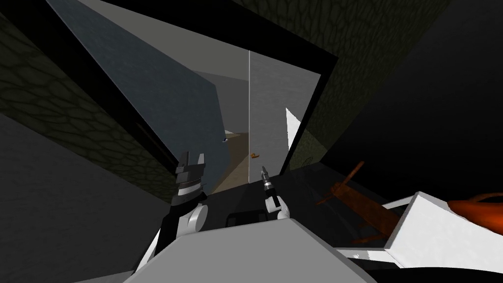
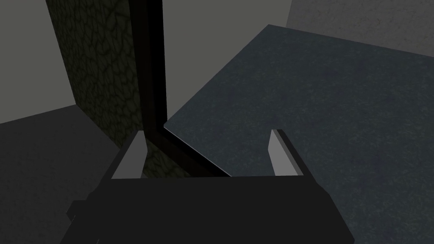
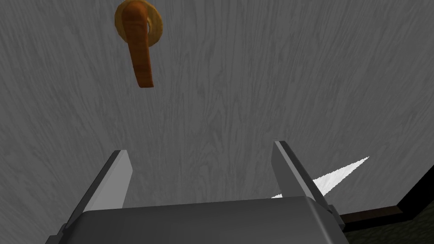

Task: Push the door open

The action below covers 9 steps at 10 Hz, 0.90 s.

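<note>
The door (image 1: 275,108) is a grey wood-grain leaf inside a black frame (image 1: 314,113), and it stands ajar. Its free edge leaves a gap that shows tan floor (image 1: 237,162) beyond. An orange lever handle (image 1: 254,155) sits low on the leaf near that edge. My right gripper (image 1: 264,170) is open just in front of the door. In the right wrist view the door face (image 3: 254,84) is close ahead of that gripper (image 3: 201,148), with the handle (image 3: 140,46) off to one side. My left gripper (image 1: 190,158) is open by the frame's left post (image 2: 150,63), with nothing between the fingers.
A blue-grey panel (image 1: 162,98) runs along the left of the opening, close to my left gripper (image 2: 207,135). Dark stone-patterned walls (image 1: 73,113) flank the frame. An orange-brown wooden piece (image 1: 358,201) and a white block (image 1: 442,231) lie to my right.
</note>
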Tool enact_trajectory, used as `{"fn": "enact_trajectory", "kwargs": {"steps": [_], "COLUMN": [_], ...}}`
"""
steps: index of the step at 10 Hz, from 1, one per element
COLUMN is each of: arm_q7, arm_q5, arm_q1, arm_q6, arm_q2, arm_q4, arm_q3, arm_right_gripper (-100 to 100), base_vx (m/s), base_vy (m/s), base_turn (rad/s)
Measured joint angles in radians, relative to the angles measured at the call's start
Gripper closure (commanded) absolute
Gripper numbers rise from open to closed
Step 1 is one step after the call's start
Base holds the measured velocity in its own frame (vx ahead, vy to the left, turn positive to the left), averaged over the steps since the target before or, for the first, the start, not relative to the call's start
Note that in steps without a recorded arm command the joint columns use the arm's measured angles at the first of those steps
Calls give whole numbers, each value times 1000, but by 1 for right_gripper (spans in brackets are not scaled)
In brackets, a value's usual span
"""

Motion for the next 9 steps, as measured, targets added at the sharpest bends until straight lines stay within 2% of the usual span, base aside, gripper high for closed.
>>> {"fn": "enact_trajectory", "kwargs": {"steps": [2,5,9], "arm_q7": [-4,-4,-10], "arm_q5": [-3,-9,-15], "arm_q1": [-12,-52,-87], "arm_q6": [-10,-28,-42], "arm_q2": [5,19,31], "arm_q4": [43,137,225], "arm_q3": [6,11,18], "arm_right_gripper": [-100,-100,-100], "base_vx": [85,116,97], "base_vy": [-31,-52,-39], "base_turn": [35,41,28]}}
